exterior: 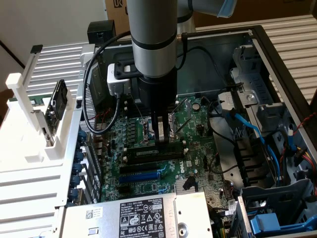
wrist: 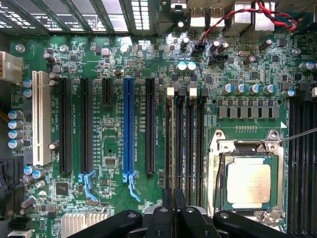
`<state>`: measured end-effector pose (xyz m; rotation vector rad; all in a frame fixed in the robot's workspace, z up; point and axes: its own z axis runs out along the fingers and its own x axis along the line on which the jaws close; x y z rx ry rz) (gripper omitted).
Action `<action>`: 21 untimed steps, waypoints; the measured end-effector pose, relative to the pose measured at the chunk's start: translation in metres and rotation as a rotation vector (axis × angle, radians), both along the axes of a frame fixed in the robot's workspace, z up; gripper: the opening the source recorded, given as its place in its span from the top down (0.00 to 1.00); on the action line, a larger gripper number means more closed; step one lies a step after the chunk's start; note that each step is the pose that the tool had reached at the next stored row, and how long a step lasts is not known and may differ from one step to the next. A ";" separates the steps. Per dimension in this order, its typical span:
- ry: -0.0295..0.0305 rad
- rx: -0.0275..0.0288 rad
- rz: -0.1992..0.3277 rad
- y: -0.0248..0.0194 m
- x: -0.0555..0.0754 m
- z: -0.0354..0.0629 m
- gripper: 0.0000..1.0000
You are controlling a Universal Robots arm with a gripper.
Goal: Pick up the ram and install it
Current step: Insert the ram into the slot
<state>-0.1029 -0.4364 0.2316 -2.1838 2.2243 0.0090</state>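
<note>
Exterior view, left to right: white rack (exterior: 30, 116) with a dark board (exterior: 59, 99) standing in it. Open PC case next, green motherboard (exterior: 198, 153). The ram (exterior: 148, 152) stands on edge between blue slot (exterior: 141, 176) and CPU socket (exterior: 171, 121). Gripper (exterior: 161, 139) is directly over it, fingers together, tips at ram's top edge; pinching or just pressing, can't tell. Blue cables (exterior: 246, 124) far right.

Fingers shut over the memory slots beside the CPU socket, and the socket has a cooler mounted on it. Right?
No cooler: the wrist view shows the CPU socket bare, with the CPU uncovered in it. The rest holds: the fingers are shut over the memory slots beside it.
</note>
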 end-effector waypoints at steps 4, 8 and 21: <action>0.0000 -0.0001 0.000 0.0001 0.000 -0.0003 0.88; 0.0000 -0.0001 0.000 0.0001 0.000 -0.0009 0.88; 0.0000 -0.0002 0.000 0.0001 0.000 -0.0026 0.88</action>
